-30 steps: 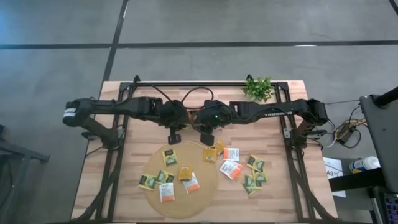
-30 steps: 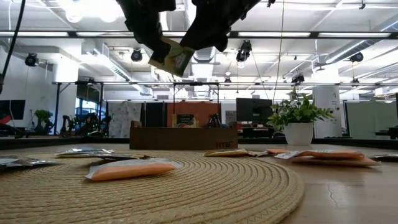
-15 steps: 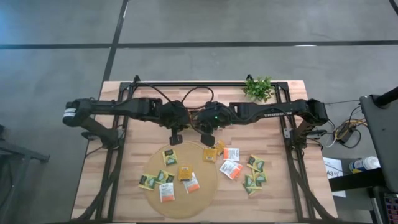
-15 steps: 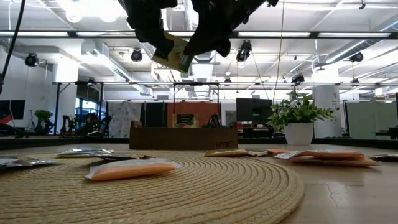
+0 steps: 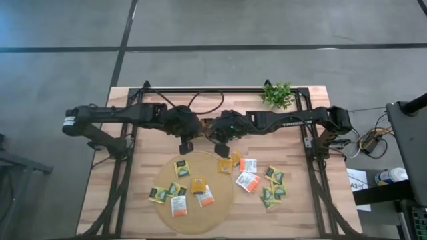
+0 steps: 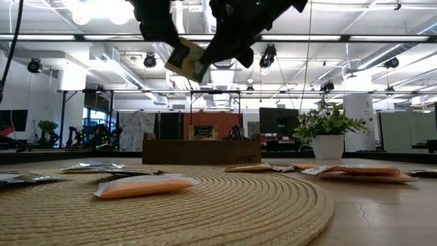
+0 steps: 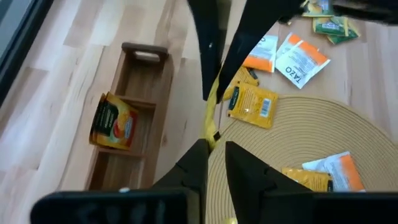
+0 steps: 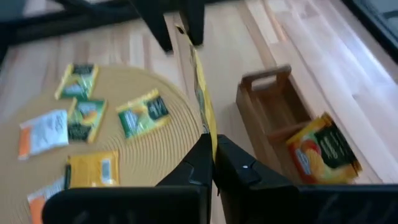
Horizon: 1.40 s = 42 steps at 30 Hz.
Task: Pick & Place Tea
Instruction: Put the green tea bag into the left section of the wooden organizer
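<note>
A yellow tea sachet [image 6: 186, 60] hangs in the air between my two grippers, above the far edge of the round tan mat [image 5: 193, 193]. It stands on edge, its faces toward the table's near and far sides. My right gripper [image 8: 213, 152] is shut on the end toward the table's right. My left gripper [image 7: 214, 155] is open, with a finger on either side of the sachet's other end [image 7: 212, 127]. Beside them on the far side lies the dark brown tray [image 7: 134, 74], with one sachet [image 7: 114, 121] leaning in a compartment. My right gripper pinches the sachet's end on the table's right side [image 8: 207, 127] between its two fingers. It comes slanting down from the table's right. The sachet is lifted clear and reaches from the fingers toward my left gripper, tilted in the low view. My left gripper: I cannot tell whether either finger [image 7: 200, 155] touches the sachet's end.
Several sachets lie flat on the mat [image 5: 180, 190], and more on the wood to its right [image 5: 267, 183]. A small green plant [image 5: 277, 95] in a white pot stands at the far right. Black frame rails [image 5: 123, 180] run along the table's left and right sides.
The sachet has stayed in the air between the two grippers at nearly the same spot. In the low view it has turned a little, and more of its left end shows beside my left gripper.
</note>
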{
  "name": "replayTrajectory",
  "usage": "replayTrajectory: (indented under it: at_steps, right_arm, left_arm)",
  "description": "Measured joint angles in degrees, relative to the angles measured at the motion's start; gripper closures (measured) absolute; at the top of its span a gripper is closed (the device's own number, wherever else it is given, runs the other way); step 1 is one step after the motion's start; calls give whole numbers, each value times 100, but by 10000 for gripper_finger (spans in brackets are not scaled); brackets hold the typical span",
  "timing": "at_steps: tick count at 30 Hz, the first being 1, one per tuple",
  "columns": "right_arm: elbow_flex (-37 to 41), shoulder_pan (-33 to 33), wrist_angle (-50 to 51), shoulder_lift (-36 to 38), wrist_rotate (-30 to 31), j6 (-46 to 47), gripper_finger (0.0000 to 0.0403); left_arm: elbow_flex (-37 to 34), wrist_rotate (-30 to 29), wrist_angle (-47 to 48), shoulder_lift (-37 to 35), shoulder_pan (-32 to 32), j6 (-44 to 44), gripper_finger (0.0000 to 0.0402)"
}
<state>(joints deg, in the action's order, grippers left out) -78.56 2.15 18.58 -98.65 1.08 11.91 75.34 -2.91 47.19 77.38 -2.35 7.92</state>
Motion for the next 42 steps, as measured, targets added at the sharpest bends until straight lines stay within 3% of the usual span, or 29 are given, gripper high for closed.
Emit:
replayTrajectory:
  at_steps: [11, 18, 22, 28, 42]
  right_arm:
    - [41, 0, -501, 33, -122, 151, 394]
    - [50, 22, -1036, 35, -158, 368, 394]
    - [68, 24, -1073, 44, -246, 430, 394]
    - [188, 29, -919, 44, -249, 506, 394]
    - [203, 63, -1298, 44, -387, 510, 394]
  left_arm:
    - [-84, -569, 275, -586, 17, 207, 349]
    - [-618, -573, -59, -841, 17, 571, 349]
    - [-914, -549, -653, -1097, 22, 705, 348]
    - [-1044, -726, -700, -1637, 15, 780, 348]
    - [-2191, -215, -2098, -2095, 9, 1782, 348]
